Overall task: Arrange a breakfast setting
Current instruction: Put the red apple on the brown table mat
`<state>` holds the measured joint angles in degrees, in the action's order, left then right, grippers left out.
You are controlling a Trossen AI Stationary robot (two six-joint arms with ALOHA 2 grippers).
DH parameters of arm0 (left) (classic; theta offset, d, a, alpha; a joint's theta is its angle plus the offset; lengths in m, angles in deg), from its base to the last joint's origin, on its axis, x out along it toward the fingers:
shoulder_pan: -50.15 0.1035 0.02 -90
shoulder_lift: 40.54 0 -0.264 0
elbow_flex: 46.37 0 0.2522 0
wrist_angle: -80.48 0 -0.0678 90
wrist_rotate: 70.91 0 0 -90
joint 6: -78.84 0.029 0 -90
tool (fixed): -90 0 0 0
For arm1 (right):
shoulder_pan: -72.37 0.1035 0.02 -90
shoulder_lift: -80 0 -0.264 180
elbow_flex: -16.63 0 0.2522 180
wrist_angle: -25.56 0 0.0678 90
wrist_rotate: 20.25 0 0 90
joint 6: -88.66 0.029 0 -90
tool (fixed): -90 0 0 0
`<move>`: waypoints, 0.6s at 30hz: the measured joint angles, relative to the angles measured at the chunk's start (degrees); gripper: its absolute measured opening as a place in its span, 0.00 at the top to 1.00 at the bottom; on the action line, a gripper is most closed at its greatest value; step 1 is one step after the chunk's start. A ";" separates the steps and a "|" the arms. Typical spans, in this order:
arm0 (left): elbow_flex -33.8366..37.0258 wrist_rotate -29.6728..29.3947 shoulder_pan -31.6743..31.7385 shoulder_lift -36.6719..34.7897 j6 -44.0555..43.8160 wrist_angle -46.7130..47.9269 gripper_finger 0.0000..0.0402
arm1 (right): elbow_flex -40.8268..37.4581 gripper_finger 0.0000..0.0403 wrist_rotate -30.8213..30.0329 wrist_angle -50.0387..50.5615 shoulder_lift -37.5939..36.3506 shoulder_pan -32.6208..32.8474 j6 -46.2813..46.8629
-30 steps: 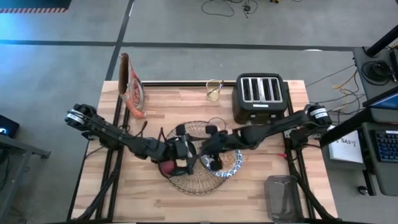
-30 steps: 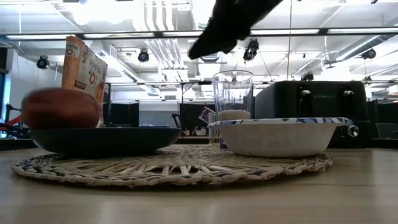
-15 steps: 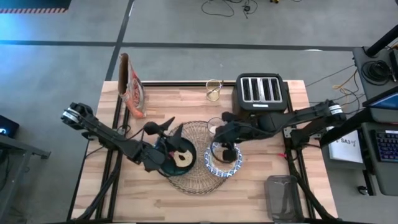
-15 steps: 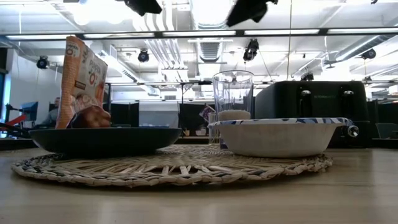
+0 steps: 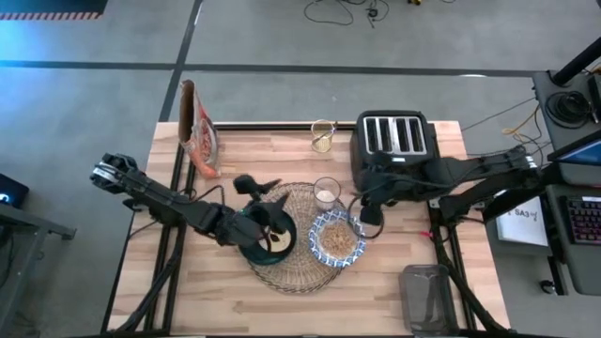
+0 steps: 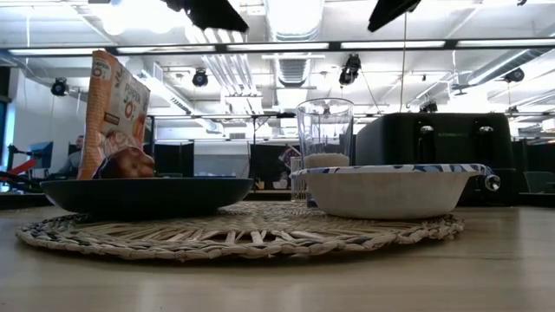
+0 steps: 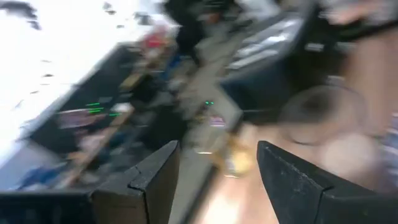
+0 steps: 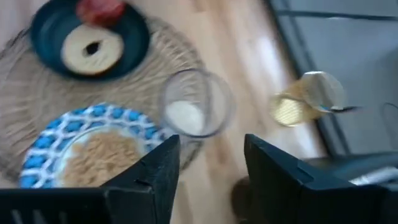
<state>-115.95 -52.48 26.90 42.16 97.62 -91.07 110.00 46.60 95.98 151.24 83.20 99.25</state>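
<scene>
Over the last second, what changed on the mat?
Both arms pulled back from over the placemat: the left gripper toward its own side, the right gripper toward the toaster, baring the cereal in the bowl. Both grippers are open and empty. Plate with its bagel, glass and bowl stayed put.

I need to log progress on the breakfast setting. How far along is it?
Mostly laid: the plate with a bagel, the bowl of cereal and the glass all sit on the placemat. Nothing is in hand: the left gripper and right gripper are open, above the setting. No spoon shows on the mat, so that may remain.
</scene>
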 joint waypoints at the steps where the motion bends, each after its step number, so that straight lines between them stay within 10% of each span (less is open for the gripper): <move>1: 0.00 3.78 0.61 -0.01 -2.40 2.66 0.51 | -0.14 0.57 -1.24 0.24 -1.02 -0.03 0.26; 7: -4.10 29.59 5.65 0.08 -23.13 28.74 0.54 | -0.98 0.55 -5.85 2.90 -5.56 -0.10 3.92; 18: -8.35 46.86 8.00 0.06 -31.09 51.25 0.61 | -8.12 0.54 -10.56 4.49 -13.38 -0.12 12.05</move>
<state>-124.30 -5.62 34.90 42.22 66.53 -39.82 101.89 36.04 100.48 137.86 83.09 111.30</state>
